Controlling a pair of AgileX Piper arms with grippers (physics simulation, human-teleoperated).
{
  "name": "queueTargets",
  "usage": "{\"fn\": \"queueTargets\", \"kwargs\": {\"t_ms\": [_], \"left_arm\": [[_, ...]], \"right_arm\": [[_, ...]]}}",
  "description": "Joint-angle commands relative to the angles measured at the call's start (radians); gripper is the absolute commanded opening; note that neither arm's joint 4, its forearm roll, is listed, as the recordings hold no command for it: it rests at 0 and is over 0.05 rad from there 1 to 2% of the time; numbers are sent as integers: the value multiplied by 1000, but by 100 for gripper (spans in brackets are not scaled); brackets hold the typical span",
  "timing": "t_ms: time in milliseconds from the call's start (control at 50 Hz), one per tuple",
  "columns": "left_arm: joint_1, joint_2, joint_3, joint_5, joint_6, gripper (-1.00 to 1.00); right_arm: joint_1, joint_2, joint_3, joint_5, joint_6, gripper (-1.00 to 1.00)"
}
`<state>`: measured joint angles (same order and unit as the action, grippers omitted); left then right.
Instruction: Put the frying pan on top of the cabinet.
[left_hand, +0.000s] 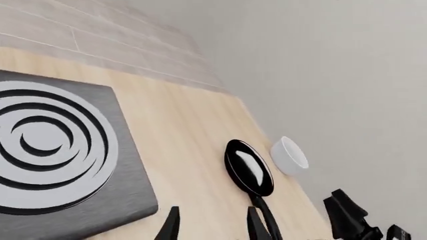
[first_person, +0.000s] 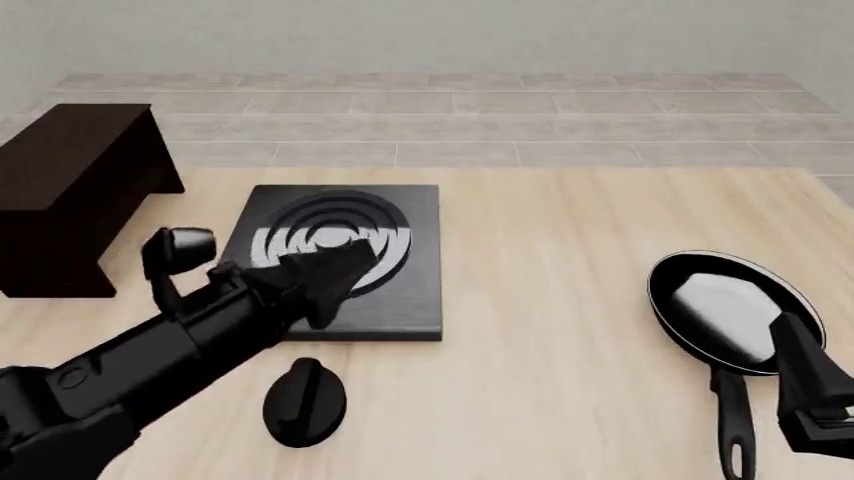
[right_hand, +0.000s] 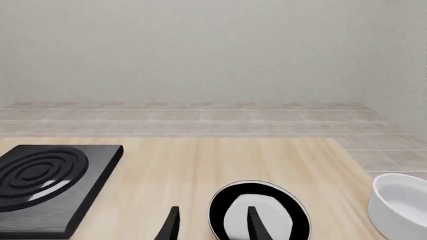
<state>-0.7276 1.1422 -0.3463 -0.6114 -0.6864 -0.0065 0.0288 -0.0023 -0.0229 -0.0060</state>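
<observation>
The frying pan (first_person: 721, 305) lies on the table at the right, its long handle (first_person: 730, 420) pointing toward the near edge. It also shows in the left wrist view (left_hand: 248, 167) and the right wrist view (right_hand: 267, 212). My right gripper (first_person: 797, 345) is open and empty, just right of the pan where the handle joins; in its wrist view the gripper (right_hand: 212, 225) has one finger in front of the pan. My left gripper (first_person: 334, 272) is open and empty over the ringed slab's near edge, seen too in its own view (left_hand: 210, 227). The dark cabinet (first_person: 74, 190) stands at the far left.
A flat black slab with silver rings (first_person: 350, 260) lies left of centre. A small black round knob (first_person: 304, 400) lies in front of it. A white bowl (right_hand: 400, 205) stands right of the pan, beyond the front view's edge. A tiled strip and wall run behind the table.
</observation>
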Motion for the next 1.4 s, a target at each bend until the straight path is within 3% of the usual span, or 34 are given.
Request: {"fn": "queueTargets", "kwargs": {"t_ms": [20, 180, 300, 340, 480, 800, 1400], "left_arm": [[-62, 133, -35, -73, -157, 100], [-98, 248, -95, -66, -242, 100], [-114, 279, -127, -55, -265, 100], [-126, 317, -130, -72, -305, 100], [-140, 411, -177, -71, -338, 100], [-123, 525, -278, -24, -346, 100], [-204, 684, -460, 38, -374, 100]], "right_arm": [[1, 7, 0, -5, -2, 100], [-1, 6, 0, -5, 2, 100], [-3, -1, 1, 0, 3, 100], [-3, 4, 1, -5, 3, 100], [-5, 1, 1, -3, 8, 100], [-6, -4, 1, 0, 12, 100], [-6, 11, 0, -9, 7, 100]]}}
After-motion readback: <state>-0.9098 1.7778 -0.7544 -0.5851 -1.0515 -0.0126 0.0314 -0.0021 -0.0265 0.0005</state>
